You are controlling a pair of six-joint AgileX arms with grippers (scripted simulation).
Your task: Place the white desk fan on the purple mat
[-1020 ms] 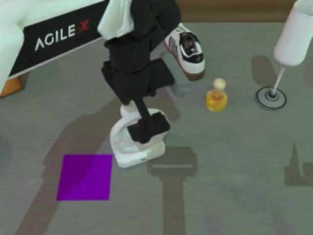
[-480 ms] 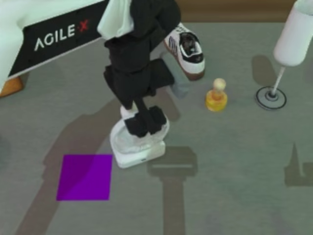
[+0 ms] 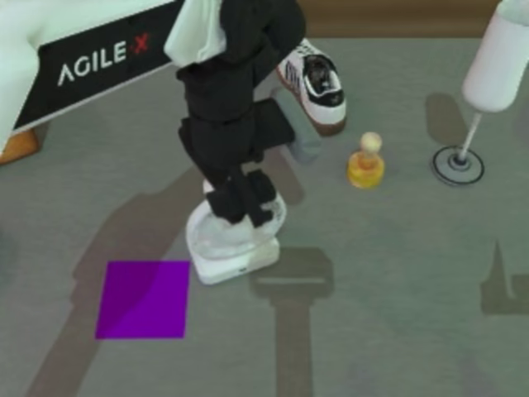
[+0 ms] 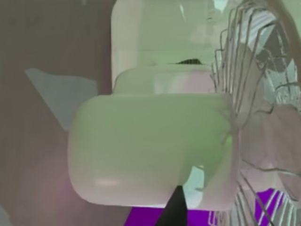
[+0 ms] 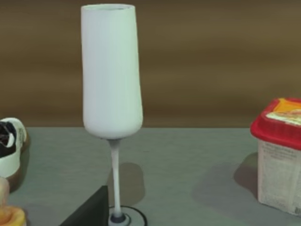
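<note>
The white desk fan [image 3: 234,241] stands at the table's middle, its base corner just right of the purple mat [image 3: 145,298], which lies flat and bare. My left gripper [image 3: 242,201] reaches down onto the fan from above and is shut on it around the motor knob. In the left wrist view the rounded knob [image 4: 150,150] fills the frame, the slatted grille [image 4: 263,117] beside it, one dark finger [image 4: 175,209] in front, and the mat [image 4: 150,217] showing beneath. My right gripper [image 5: 134,217] is parked outside the top view, open, one finger [image 5: 94,209] showing.
A white-and-black shoe [image 3: 318,83] lies behind the fan. A small yellow bottle [image 3: 365,164] stands to its right. The tall white glass [image 3: 498,62] on a thin stem rises at the far right. A red-lidded tub [image 5: 280,155] sits near the glass.
My left gripper has come down and back over the fan and its fingers have drawn together on it. The fan and mat have not moved.
</note>
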